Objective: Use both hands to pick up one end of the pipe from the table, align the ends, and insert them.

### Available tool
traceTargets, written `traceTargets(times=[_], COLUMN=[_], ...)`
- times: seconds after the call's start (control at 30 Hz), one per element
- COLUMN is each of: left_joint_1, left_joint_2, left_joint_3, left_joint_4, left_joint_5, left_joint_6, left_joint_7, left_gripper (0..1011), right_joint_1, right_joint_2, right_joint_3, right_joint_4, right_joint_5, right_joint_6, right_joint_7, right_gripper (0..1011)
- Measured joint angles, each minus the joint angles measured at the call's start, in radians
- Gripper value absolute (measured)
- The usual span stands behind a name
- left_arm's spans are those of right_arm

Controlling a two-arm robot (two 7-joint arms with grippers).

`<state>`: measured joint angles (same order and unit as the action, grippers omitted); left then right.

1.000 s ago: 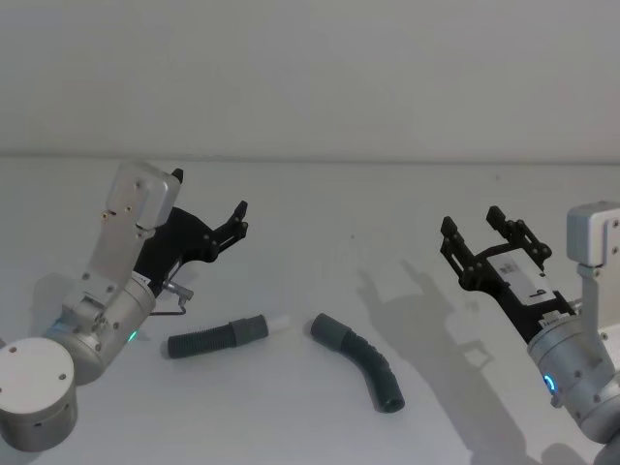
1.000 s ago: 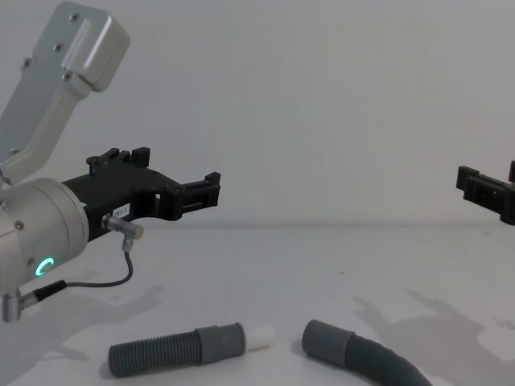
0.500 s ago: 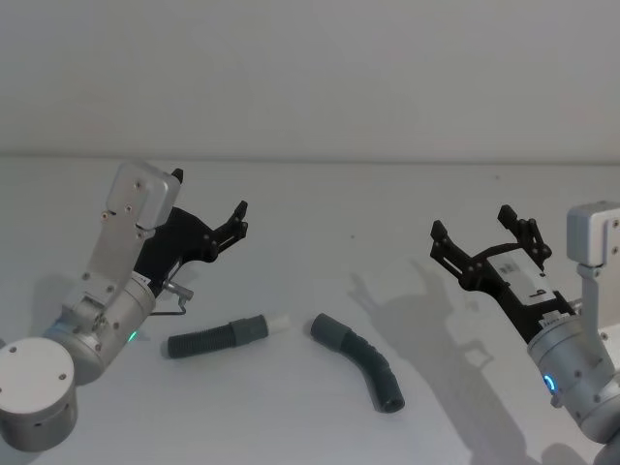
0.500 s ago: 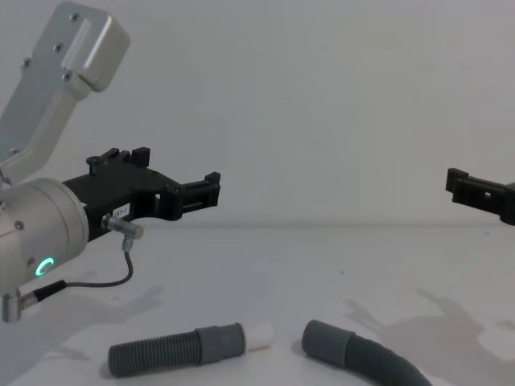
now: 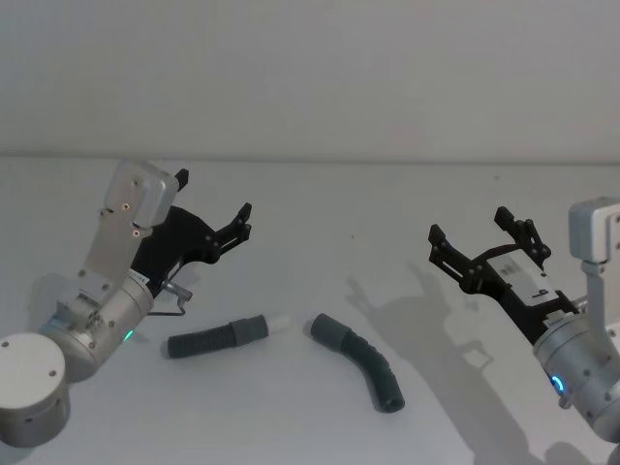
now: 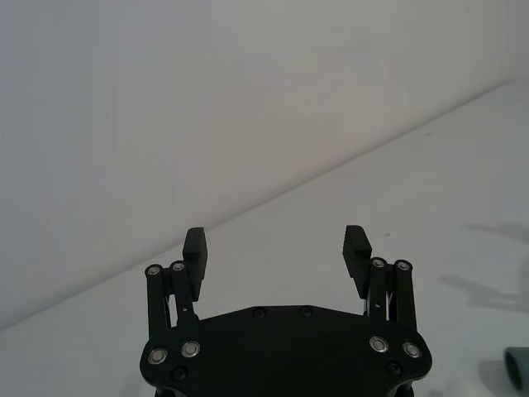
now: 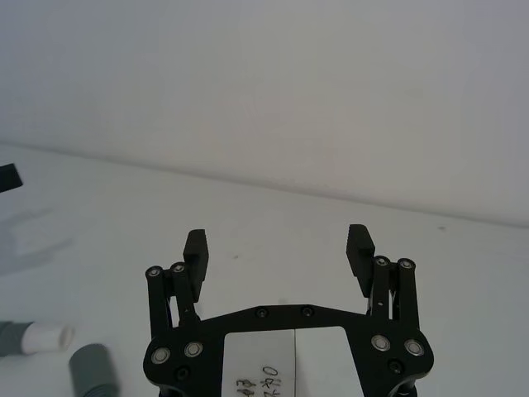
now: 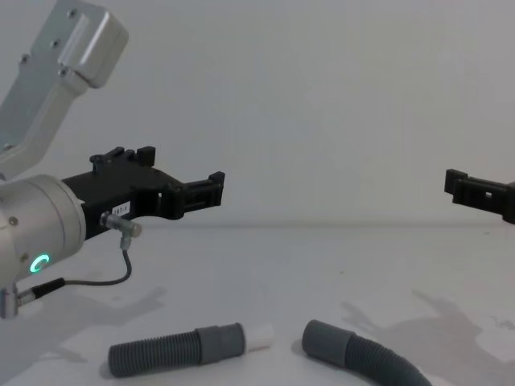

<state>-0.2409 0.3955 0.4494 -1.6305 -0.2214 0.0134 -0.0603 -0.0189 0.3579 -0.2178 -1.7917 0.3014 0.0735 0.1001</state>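
Observation:
Two pieces of dark grey corrugated pipe lie on the white table point(image 5: 320, 242). The left piece point(image 5: 215, 337) is straight and ends in a grey collar with a white tip point(image 5: 278, 321) point(image 8: 259, 337) point(image 7: 45, 337). The right piece point(image 5: 363, 362) is curved, its wide socket cuff point(image 5: 326, 330) point(image 8: 323, 340) point(image 7: 89, 368) facing the white tip across a small gap. My left gripper point(image 5: 237, 222) point(image 6: 277, 246) hangs open above and behind the left piece. My right gripper point(image 5: 481, 240) point(image 7: 277, 246) hovers open to the right of the curved piece. Neither touches the pipe.
A plain pale wall point(image 5: 310, 77) rises behind the table. The grippers' shadows fall on the tabletop around the pipe. A thin grey cable point(image 8: 88, 281) loops under the left wrist.
My right gripper has opened wider and shifted slightly left. The left arm has barely moved. The pipe pieces lie where they were.

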Motion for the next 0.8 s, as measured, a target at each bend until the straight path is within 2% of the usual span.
traceTargets(times=[0.1, 0.33, 0.6, 0.8], left_joint_1=[-0.002, -0.010, -0.027, -0.041], left_joint_2=[0.007, 0.035, 0.088, 0.134], left_joint_3=[-0.003, -0.014, -0.025, -0.027], left_joint_4=[-0.003, -0.015, -0.024, -0.025], left_joint_5=[-0.012, -0.066, -0.128, -0.156], left_joint_6=[0.000, 0.009, 0.039, 0.067], left_joint_7=[-0.021, -0.115, -0.247, -0.333], left_gripper=[1001, 1001, 1001, 1001], right_joint_1=[-0.007, -0.029, -0.065, -0.085], right_joint_2=[0.013, 0.049, 0.097, 0.121], right_joint_3=[0.008, 0.030, 0.062, 0.074], right_joint_4=[-0.022, -0.078, -0.137, -0.159], right_joint_5=[0.021, 0.077, 0.142, 0.169], right_joint_6=[0.031, 0.104, 0.181, 0.209], right_joint_7=[0.025, 0.077, 0.134, 0.158], right_gripper=[1000, 1000, 1001, 1001])
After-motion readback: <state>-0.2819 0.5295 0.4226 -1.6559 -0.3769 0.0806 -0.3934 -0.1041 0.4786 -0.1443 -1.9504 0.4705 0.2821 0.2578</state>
